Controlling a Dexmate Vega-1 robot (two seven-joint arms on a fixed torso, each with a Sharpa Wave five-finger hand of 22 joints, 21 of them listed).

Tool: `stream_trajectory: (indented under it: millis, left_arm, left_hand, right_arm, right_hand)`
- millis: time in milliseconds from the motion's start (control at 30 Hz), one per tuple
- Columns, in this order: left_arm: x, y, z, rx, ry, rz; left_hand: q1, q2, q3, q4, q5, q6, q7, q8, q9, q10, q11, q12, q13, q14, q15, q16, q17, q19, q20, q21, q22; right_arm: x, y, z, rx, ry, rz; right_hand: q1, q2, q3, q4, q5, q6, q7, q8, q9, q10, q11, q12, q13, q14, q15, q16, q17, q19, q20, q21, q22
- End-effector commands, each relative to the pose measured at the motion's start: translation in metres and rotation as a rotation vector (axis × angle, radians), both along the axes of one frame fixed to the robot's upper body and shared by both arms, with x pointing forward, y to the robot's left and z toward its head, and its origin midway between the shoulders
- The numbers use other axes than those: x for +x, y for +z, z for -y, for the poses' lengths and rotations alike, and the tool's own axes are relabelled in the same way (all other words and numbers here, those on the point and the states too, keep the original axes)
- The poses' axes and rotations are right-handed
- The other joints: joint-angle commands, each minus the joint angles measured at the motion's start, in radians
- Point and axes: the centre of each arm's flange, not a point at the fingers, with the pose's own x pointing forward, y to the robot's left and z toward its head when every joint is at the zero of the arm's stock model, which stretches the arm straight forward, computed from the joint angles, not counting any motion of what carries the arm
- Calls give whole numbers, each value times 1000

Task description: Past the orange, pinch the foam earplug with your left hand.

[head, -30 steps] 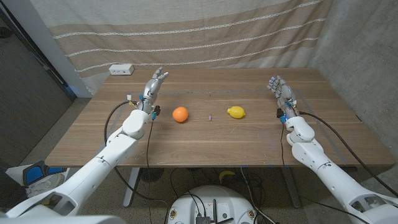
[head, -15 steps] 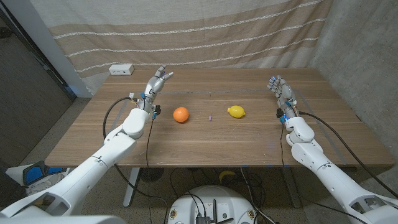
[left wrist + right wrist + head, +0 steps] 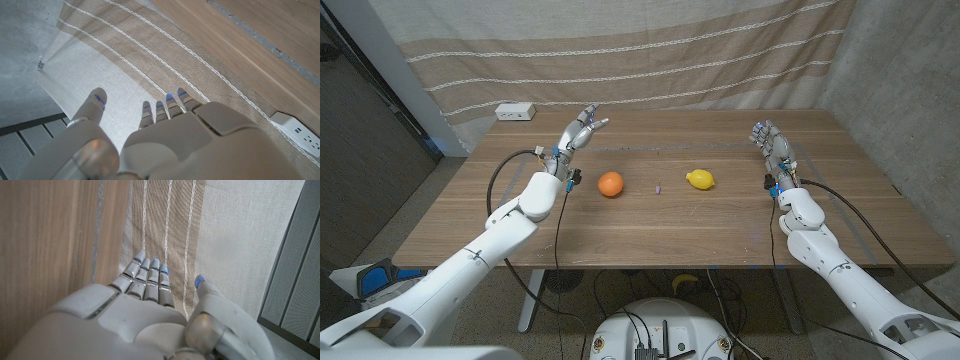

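While wooden table (image 3: 620, 230) carries everything, left hand (image 3: 578, 133) hovers over its far left part, fingers spread, holding nothing. Right hand (image 3: 770, 142) raised at right edge, fingers apart, also holding nothing. Orange (image 3: 610, 184) near left hand, toward centre. Lemon (image 3: 699, 180) between orange and right hand. Foam earplug (image 3: 659, 187) tiny, past orange from left hand, between orange and lemon, untouched.

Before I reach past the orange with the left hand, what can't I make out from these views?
- Earplug: head view, a tiny speck between the orange and the lemon; too small to tell shape or how it lies.
- Left hand: head view, height above the table unclear.
- Left wrist view: aimed at the curtain.
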Motion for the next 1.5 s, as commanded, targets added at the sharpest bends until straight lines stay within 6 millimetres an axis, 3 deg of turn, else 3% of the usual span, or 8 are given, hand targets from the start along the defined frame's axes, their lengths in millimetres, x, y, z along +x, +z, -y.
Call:
stream_trajectory:
  millis: [33,800,1500]
  left_arm:
    - [-5,6,12,116,7,18]
    - [-24,17,39,320,65,54]
    - [-39,25,56,499,156,52]
  left_hand:
    - [7,9,0,-5,-2,15,-4,7,3,13,-4,6,4,10,-4,9,4,10,2,6,3]
    - [21,19,-7,-18,-2,130,-11,21,3,93,-19,16,4,52,-14,6,4,30,5,11,2]
    - [81,12,-1,-34,2,240,-11,41,5,170,-44,20,5,102,-30,6,2,72,4,20,-1]
  right_arm:
    - [-3,-1,1,4,-2,12]
    - [-14,-6,4,17,1,34]
    - [-22,-14,9,33,-6,39]
  right_hand:
    - [1,7,2,-10,8,12,2,10,5,9,0,7,2,9,0,8,1,13,2,-4,6]
    - [-7,11,2,-22,9,20,-1,11,6,17,0,9,-3,19,1,13,-4,20,5,-12,7]
    - [-14,14,3,-31,10,24,0,10,7,20,1,9,-7,21,1,15,-8,23,5,-19,7]
